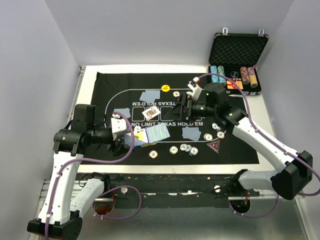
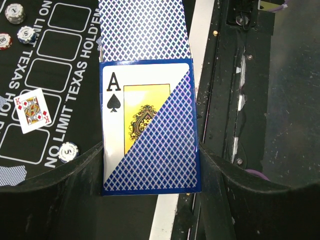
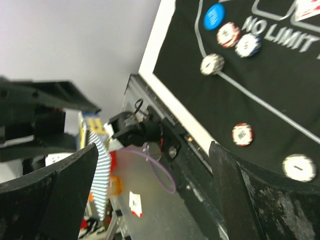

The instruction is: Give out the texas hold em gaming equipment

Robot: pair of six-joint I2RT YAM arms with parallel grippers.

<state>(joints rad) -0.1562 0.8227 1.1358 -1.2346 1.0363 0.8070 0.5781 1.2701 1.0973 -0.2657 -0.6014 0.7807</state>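
Note:
My left gripper [image 1: 128,139] [image 2: 150,172] is shut on a blue card box [image 1: 150,134] [image 2: 150,130] printed with an ace of spades; blue-backed cards [image 2: 145,30] stick out of its far end. It hangs over the mat's near left edge. My right gripper [image 1: 183,106] [image 3: 150,185] stands open above the mat's middle, with nothing between its fingers. On the black mat [image 1: 240,150] lie a face-up king [image 1: 151,112] [image 2: 33,110], blue-backed cards [image 1: 191,133], a yellow button [image 1: 165,88], a blue button [image 3: 214,16], a dark red triangle [image 1: 214,146] and scattered chips [image 1: 185,147] [image 3: 242,134].
An open black foam-lined case [image 1: 239,55] at the back right holds stacks of chips [image 1: 218,75]. More blue-backed cards [image 1: 148,96] lie near the mat's far side. White walls close in the table on the left and right.

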